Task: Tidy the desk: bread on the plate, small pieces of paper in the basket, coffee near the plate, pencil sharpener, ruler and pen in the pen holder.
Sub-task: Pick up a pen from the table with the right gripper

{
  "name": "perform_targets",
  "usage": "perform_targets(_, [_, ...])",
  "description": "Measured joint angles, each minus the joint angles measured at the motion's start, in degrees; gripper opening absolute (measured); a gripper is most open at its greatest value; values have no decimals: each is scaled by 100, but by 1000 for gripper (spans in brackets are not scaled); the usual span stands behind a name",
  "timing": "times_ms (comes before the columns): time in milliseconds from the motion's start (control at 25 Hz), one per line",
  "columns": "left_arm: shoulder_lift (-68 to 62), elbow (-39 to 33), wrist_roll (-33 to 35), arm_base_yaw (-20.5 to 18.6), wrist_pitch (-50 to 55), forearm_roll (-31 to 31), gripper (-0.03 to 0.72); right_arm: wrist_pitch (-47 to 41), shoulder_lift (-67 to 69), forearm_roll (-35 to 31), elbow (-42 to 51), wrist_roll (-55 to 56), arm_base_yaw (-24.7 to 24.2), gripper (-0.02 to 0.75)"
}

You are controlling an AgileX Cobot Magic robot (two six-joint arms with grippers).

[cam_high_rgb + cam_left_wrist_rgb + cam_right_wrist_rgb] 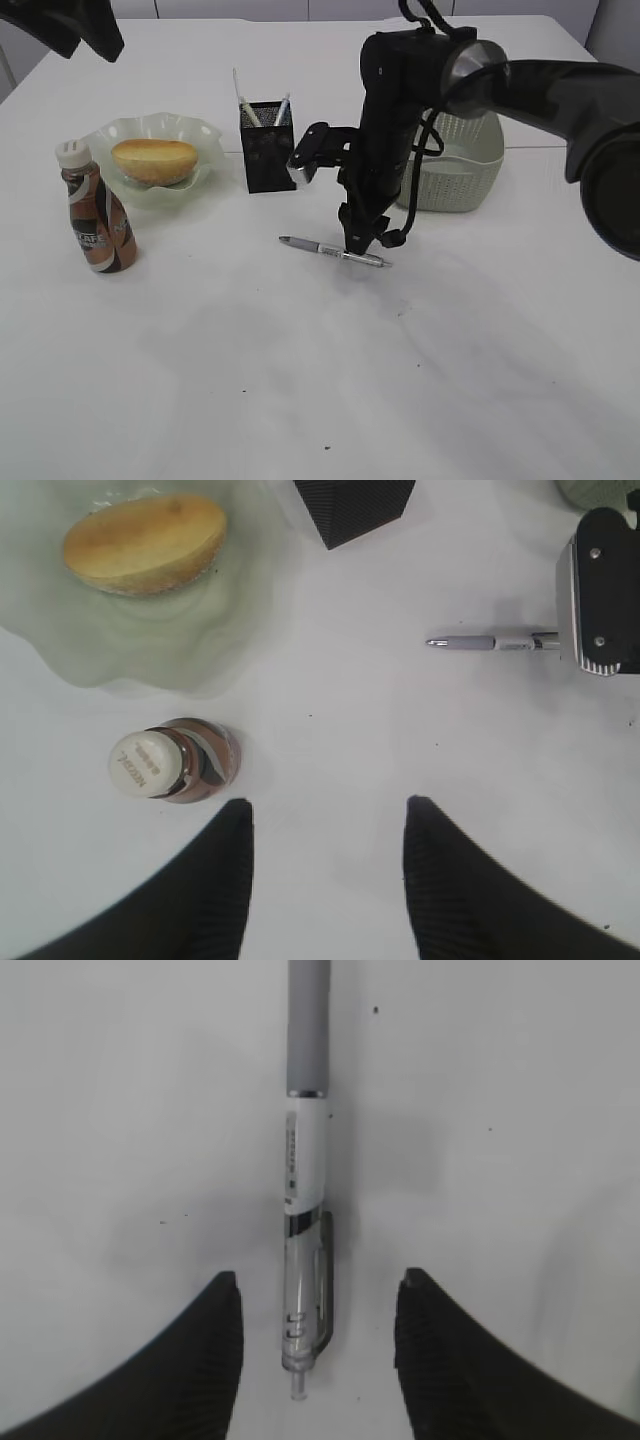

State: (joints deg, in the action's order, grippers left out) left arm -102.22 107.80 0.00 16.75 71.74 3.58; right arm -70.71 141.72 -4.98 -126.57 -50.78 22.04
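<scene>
The bread (155, 160) lies on the green plate (205, 135), and the coffee (97, 215) stands just left of the plate. A grey and silver pen (335, 251) lies on the desk (320, 380) in front of the black pen holder (266, 150). My right gripper (318, 1285) is open, lowered over the pen's (305, 1160) clip end with one finger on each side and not touching it. High above the coffee's cap (148, 763), my left gripper (328, 815) is open and empty. The ruler, the pencil sharpener and the small pieces of paper are out of view.
The basket (455, 165) stands behind my right arm, at the back right. Two white sticks (243, 105) poke out of the pen holder. From the left wrist view I see the pen (490, 642) and my right wrist's camera housing (600, 590).
</scene>
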Motion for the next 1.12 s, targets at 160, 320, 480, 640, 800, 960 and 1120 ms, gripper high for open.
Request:
perform_targets(160, [0,0,0,0,0,0,361,0,13,0,-8,-53,0,365])
perform_targets(320, [0,0,0,0,0,0,361,0,13,0,-8,-116,0,365])
perform_targets(480, [0,0,0,0,0,0,360,0,13,0,-8,-119,0,365])
perform_targets(640, [0,0,0,0,0,0,360,0,13,0,-8,-119,0,365])
perform_targets(800, [0,0,0,0,0,0,359,0,13,11,-8,-98,0,359])
perform_targets(960, [0,0,0,0,0,0,359,4,60,21,-8,36,0,313])
perform_targets(1120, [0,0,0,0,0,0,359,4,114,59,-8,71,0,289])
